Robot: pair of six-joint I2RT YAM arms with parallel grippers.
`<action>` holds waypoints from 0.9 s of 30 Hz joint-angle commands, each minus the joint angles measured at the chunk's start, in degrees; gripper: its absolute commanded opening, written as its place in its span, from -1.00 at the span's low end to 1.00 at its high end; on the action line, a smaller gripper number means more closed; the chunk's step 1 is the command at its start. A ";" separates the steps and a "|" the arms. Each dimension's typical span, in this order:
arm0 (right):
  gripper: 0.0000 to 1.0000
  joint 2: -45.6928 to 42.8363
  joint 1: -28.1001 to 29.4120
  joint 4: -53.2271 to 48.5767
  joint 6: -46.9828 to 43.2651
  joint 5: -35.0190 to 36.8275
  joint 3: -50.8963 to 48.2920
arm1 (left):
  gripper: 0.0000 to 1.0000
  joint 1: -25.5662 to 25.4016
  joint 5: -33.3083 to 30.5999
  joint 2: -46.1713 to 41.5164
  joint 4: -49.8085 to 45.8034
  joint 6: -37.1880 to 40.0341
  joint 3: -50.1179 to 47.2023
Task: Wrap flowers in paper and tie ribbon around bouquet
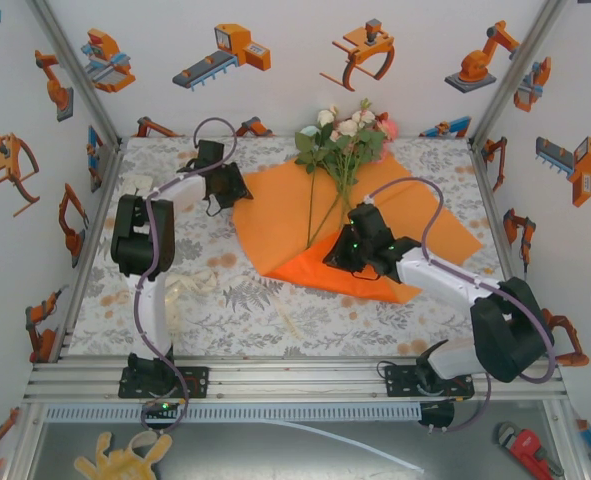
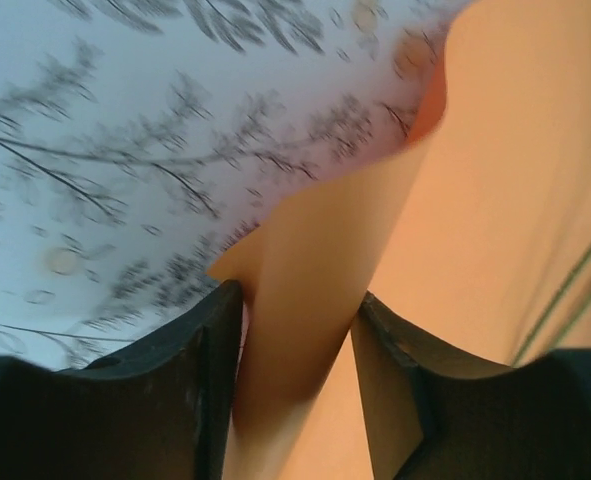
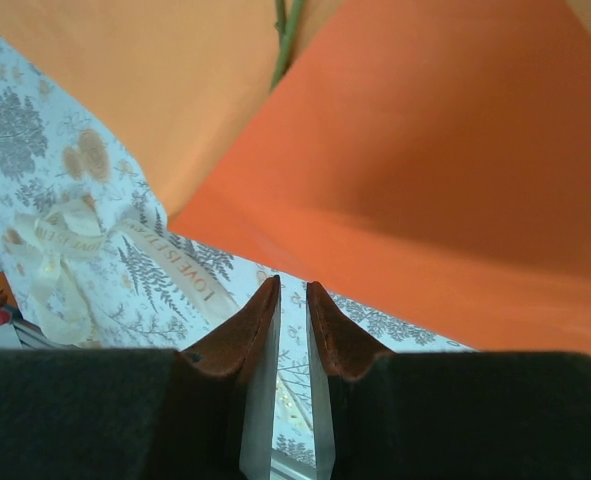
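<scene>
Where it buckles, the paper [image 2: 495, 200] lies inside the left claw [image 2: 297, 291].

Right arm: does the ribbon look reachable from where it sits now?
Probably yes. The ribbon lies bare on the tablecloth just off the edge of the paper, nothing on top of it. The right gripper hangs close by with nothing between its fingers; it would only need to swing to its left.

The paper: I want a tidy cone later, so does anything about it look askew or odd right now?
Yes. The paper is not flat: its near edge is folded over beside the right gripper, and its left edge is bunched into a raised fold between the fingers of the left gripper.
</scene>
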 commanded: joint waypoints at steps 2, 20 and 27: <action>-0.57 1.58 -0.20 -0.03 -0.43 0.49 -1.31 | -0.35 -1.75 6.05 -4.94 2.81 -6.57 -2.82; -0.57 13.33 1.16 0.89 -12.91 -1.90 5.61 | -0.84 -9.71 -7.13 -26.97 -8.37 -14.45 -8.08; -0.51 8.89 1.77 1.07 -12.87 -3.83 3.97 | -0.82 -14.21 -7.98 -22.29 -8.71 -10.75 -3.10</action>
